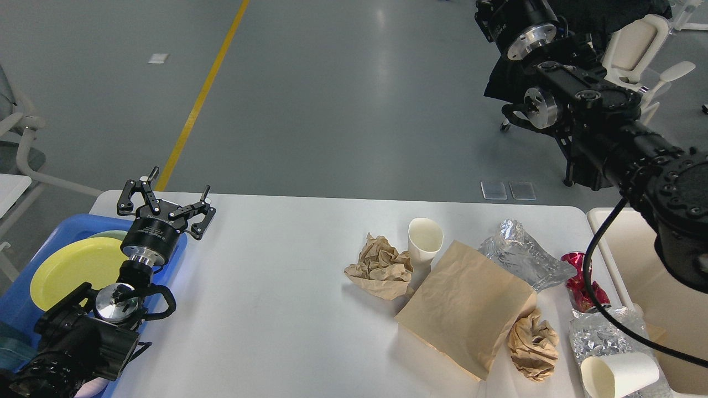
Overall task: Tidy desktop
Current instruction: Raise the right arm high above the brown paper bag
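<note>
The white desktop [287, 309] carries litter on its right half: a crumpled brown paper ball [380, 266], an upright white paper cup [425, 239], a flat brown paper bag [467, 309], crinkled clear plastic [522, 257], a crushed red can [581, 279], a second paper ball [534, 342], foil [600, 334] and a tipped white cup [619, 375]. My left gripper [166, 200] stands open and empty above the table's far left corner. My right arm [597, 127] reaches high up to the frame's top edge, so its gripper is out of view.
A blue tray [33, 243] holding a yellow plate [72, 265] sits on the table's left end. A cream bin [636, 260] stands at the right edge. A chair [630, 50] draped in black cloth is on the floor behind.
</note>
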You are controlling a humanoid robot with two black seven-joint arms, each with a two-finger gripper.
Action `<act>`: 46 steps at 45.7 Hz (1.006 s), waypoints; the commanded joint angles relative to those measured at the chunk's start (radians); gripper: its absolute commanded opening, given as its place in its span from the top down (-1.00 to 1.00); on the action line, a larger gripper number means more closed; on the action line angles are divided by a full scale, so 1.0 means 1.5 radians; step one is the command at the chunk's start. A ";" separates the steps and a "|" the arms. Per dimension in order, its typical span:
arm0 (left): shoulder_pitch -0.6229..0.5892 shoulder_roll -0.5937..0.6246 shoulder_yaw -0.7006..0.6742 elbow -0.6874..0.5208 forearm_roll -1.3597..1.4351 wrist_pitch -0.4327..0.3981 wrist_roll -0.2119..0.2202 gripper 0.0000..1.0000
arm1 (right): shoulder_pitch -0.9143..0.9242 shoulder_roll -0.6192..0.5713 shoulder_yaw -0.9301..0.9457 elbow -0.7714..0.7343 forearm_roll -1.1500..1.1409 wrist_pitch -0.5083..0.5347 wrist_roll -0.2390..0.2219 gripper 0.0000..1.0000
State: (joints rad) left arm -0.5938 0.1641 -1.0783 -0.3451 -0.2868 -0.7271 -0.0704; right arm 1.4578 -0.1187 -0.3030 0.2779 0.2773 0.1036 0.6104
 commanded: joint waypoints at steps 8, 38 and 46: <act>0.000 0.000 0.000 0.000 0.000 0.000 0.000 -1.00 | 0.089 -0.092 -0.140 0.233 -0.001 0.002 0.000 -1.00; 0.001 0.000 0.001 0.000 0.000 0.000 0.000 -1.00 | 0.409 -0.063 -0.665 0.463 -0.008 0.158 0.000 -1.00; 0.000 0.000 0.002 0.000 0.000 0.000 0.000 -1.00 | 0.429 -0.046 -0.655 0.496 -0.007 0.263 0.000 -1.00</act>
State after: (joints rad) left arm -0.5932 0.1641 -1.0768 -0.3453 -0.2868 -0.7271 -0.0705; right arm 2.0894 -0.1984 -1.2919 0.9796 0.2663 0.4010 0.6110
